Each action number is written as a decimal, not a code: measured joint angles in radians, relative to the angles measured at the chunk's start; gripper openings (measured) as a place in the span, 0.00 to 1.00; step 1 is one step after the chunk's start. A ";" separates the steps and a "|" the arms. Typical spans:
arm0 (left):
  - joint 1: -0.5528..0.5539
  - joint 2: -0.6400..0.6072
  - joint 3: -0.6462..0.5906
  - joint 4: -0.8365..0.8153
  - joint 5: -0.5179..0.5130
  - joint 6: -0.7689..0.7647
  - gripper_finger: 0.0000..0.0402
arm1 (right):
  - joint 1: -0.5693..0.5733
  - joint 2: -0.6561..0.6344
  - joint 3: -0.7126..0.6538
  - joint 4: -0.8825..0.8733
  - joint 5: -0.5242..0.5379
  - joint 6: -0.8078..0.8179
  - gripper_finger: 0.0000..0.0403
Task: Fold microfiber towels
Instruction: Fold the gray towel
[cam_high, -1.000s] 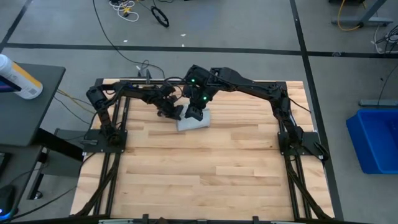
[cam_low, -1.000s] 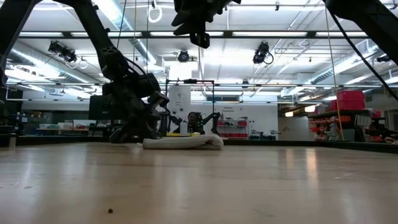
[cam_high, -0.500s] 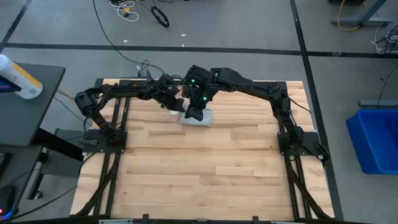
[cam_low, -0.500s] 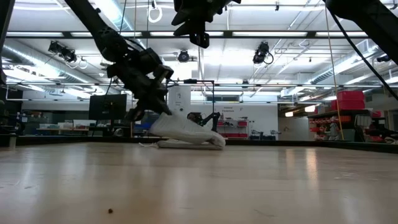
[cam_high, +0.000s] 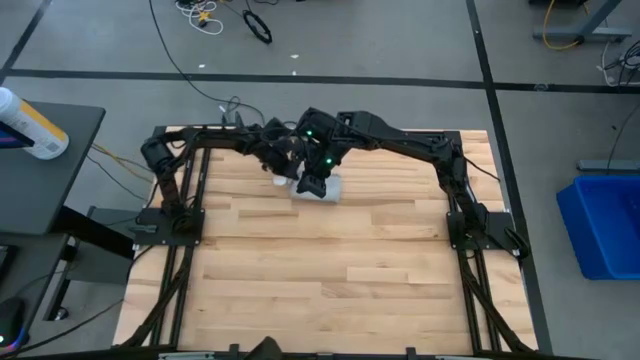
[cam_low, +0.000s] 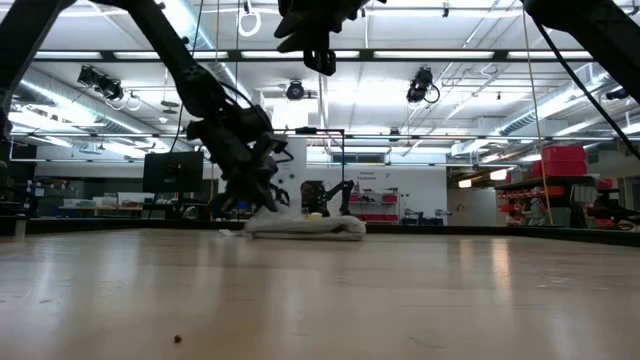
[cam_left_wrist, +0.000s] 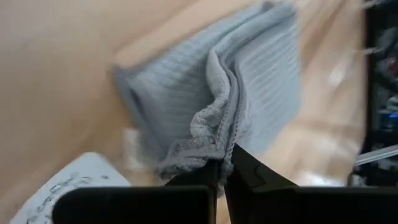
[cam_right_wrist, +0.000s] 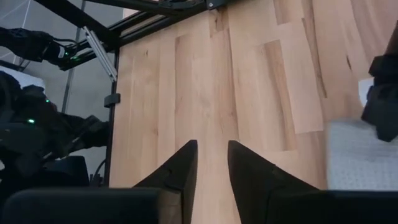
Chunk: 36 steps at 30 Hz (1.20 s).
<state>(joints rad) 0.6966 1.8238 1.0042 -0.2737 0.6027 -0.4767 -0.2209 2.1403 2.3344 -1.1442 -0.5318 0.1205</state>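
Near the surface's (cam_high: 350, 270) far edge, the left gripper (cam_left_wrist: 222, 171) pinches the towel's (cam_left_wrist: 249, 93) bunched edge. The right gripper (cam_right_wrist: 211, 163) hangs above it, fingers slightly apart, empty.

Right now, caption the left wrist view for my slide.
Left end effector shut on the bunched edge of the grey-blue towel, which lies rumpled on the wooden table.

The towel (cam_left_wrist: 249, 99) is soft grey-blue cloth — finely ribbed, matt, with a nubbly stitched hem. The tabletop (cam_high: 330, 270) is pale wood in planks, smooth with a faint sheen. The left pincer (cam_left_wrist: 225, 177) looks matt black — likely plastic.
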 joint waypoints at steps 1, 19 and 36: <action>-0.001 0.011 0.000 -0.007 -0.008 0.003 0.02 | 0.002 0.000 0.000 0.000 0.001 0.003 0.23; 0.012 -0.050 0.001 -0.007 -0.001 0.070 0.60 | -0.039 0.000 0.000 -0.012 0.255 0.143 0.62; 0.244 -0.057 0.001 -0.191 0.061 0.206 0.63 | -0.140 -0.002 -0.078 -0.209 0.404 0.152 0.59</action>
<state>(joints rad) 0.9407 1.7666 1.0049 -0.4644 0.6640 -0.2710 -0.3614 2.1380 2.2566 -1.3531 -0.1276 0.2729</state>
